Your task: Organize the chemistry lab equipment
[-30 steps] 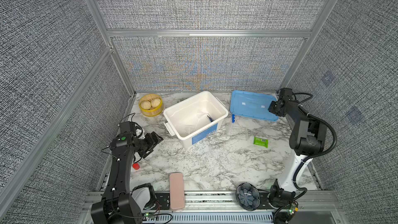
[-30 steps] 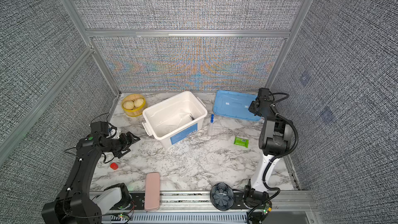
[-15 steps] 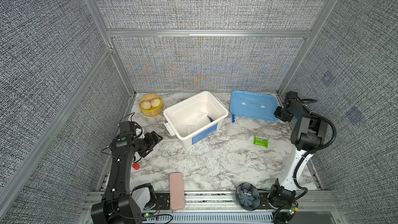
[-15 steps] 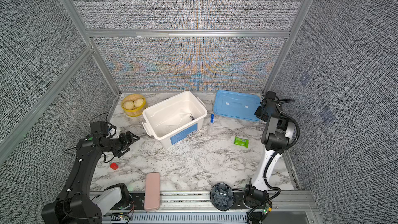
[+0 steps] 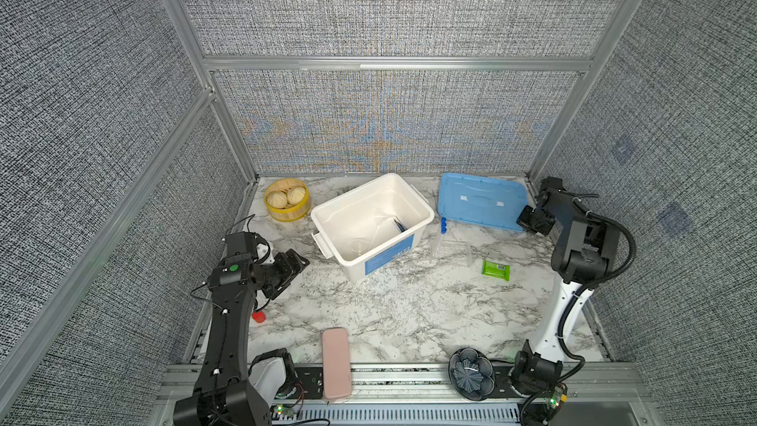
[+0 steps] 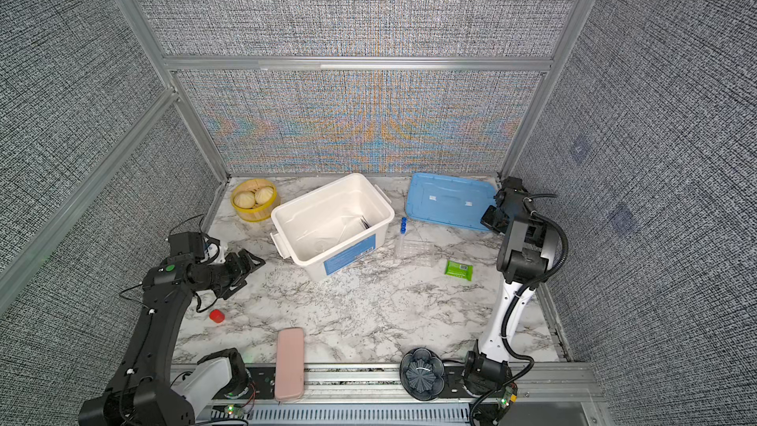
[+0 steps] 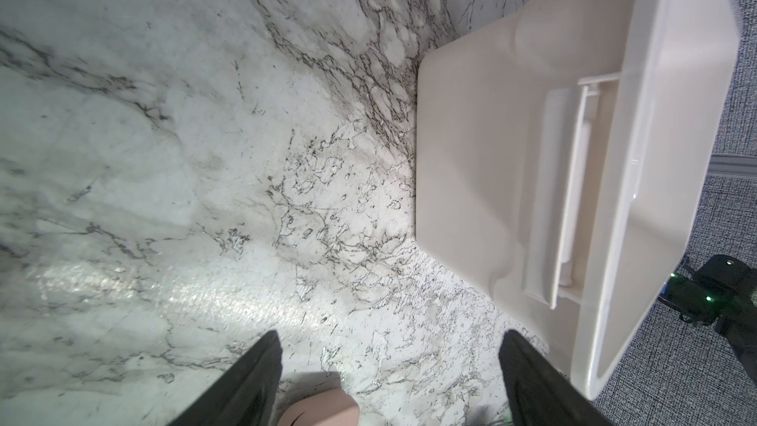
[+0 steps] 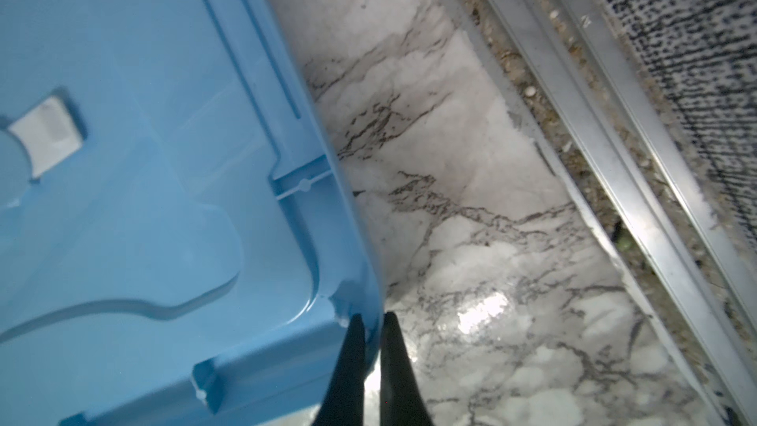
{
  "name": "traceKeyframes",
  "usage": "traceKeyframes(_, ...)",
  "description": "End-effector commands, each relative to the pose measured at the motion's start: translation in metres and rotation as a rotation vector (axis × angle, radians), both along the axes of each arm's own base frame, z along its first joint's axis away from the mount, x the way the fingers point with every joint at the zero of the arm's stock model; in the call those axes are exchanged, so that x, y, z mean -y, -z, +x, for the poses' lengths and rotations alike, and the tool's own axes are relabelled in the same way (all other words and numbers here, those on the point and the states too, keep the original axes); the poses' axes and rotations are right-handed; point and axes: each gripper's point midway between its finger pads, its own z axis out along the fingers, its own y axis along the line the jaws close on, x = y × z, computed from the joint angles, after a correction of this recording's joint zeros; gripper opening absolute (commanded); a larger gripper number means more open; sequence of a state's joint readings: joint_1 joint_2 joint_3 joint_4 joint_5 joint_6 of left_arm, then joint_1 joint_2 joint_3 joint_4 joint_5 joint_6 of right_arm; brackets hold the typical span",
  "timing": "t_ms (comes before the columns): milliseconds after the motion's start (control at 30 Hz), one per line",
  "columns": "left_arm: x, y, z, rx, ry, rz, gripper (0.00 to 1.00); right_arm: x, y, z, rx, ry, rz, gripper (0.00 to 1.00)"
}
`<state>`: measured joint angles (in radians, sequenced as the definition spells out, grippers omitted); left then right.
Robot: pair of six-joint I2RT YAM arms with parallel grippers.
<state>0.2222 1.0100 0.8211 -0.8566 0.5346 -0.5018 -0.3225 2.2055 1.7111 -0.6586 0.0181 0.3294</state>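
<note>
Chemistry lab equipment (image 5: 442,225) is partly packed: blue tweezers (image 5: 399,225) and a glass vessel (image 5: 359,245) are seen inside the white bin (image 5: 352,268), and the tube rack (image 5: 454,252) is left just right of it. The right gripper (image 8: 372,321) is closed on a corner of the blue lid (image 5: 479,202), behind-right of the bin. The left gripper (image 7: 389,336) is held wide open, empty, near the bin's handle (image 7: 561,198). Lid fetching seems in hand; a level lift is needed next.

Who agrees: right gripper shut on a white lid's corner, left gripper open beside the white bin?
The lid is blue, not white: see the right wrist view. Right gripper shut on its corner, left gripper open beside the white bin.
</note>
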Motion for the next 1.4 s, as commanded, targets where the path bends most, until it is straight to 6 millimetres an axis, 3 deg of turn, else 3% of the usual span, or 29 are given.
traceKeyframes(0, 0.002, -0.006, -0.001, 0.022, 0.010, -0.007, 0.85, -0.006, 0.005, -0.015, -0.047, 0.012, 0.027, 0.00)
traceKeyframes(400, 0.010, -0.019, -0.010, 0.054, 0.014, -0.041, 0.85, -0.007, -0.028, 0.000, 0.162, 0.171, 0.078, 0.00)
traceKeyframes(600, 0.009, -0.020, -0.013, 0.061, 0.006, -0.034, 0.85, -0.011, -0.022, 0.007, 0.207, 0.242, 0.146, 0.00)
traceKeyframes(667, 0.009, -0.022, -0.012, 0.066, 0.004, -0.032, 0.85, -0.011, -0.019, 0.007, 0.196, 0.231, 0.145, 0.00)
traceKeyframes(767, 0.009, -0.022, -0.015, 0.053, 0.006, -0.030, 0.85, -0.007, -0.021, 0.006, 0.164, 0.148, 0.088, 0.19)
traceKeyframes(867, 0.009, -0.022, -0.015, 0.055, 0.008, -0.027, 0.85, -0.003, -0.020, 0.003, 0.107, 0.052, 0.041, 0.29)
traceKeyframes(1233, 0.008, -0.017, -0.014, 0.032, 0.009, -0.027, 0.85, 0.001, -0.006, 0.000, -0.041, -0.139, -0.011, 0.33)
traceKeyframes(1367, 0.008, -0.017, -0.013, 0.027, 0.012, -0.024, 0.85, -0.003, 0.006, 0.000, -0.096, -0.158, 0.028, 0.29)
